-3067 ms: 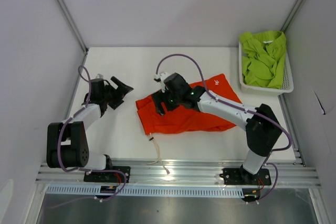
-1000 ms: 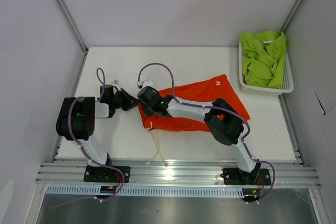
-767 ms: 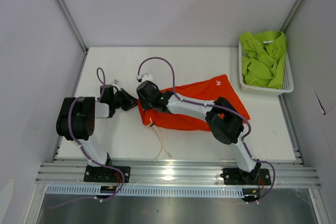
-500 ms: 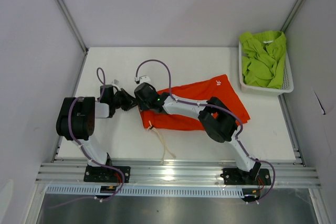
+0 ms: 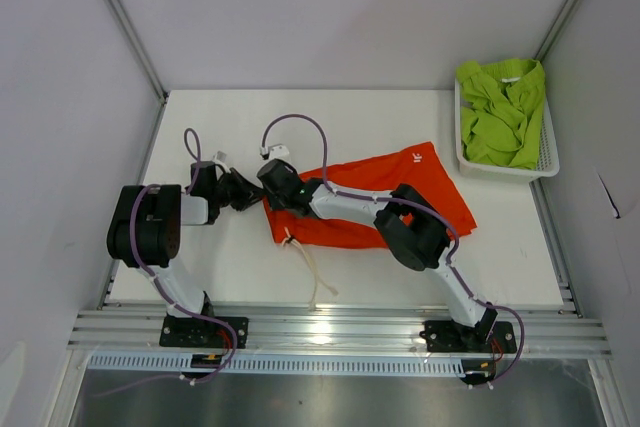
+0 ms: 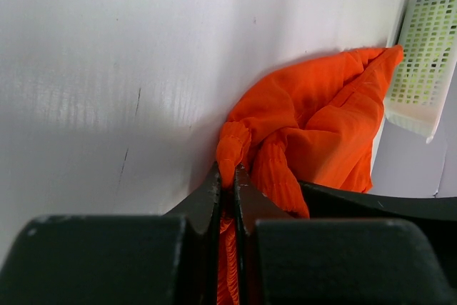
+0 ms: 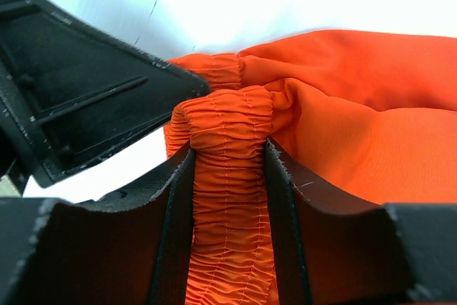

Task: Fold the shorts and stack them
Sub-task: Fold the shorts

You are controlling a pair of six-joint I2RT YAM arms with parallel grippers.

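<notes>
The orange-red shorts (image 5: pixel 400 197) lie spread across the middle of the table, with the waistband bunched at their left end. My left gripper (image 5: pixel 256 194) is shut on a thin pinch of that waistband corner (image 6: pixel 232 149), just above the tabletop. My right gripper (image 5: pixel 274 203) sits right beside it, and the gathered elastic waistband (image 7: pixel 227 176) fills the gap and touches both jaws. The lime green shorts (image 5: pixel 500 112) lie crumpled in the white mesh basket (image 5: pixel 545 162) at the back right.
The shorts' white drawstring (image 5: pixel 310 272) trails toward the table's near edge. The two grippers almost touch; the left one (image 7: pixel 78 98) fills the right wrist view's left side. The basket (image 6: pixel 428 55) stands by the right wall. Walls close in left, back and right.
The left arm has come in from the left and taken the waistband corner. Over the last second the right wrist shifted slightly at the waistband and the drawstring swung a little; the left gripper held still.
</notes>
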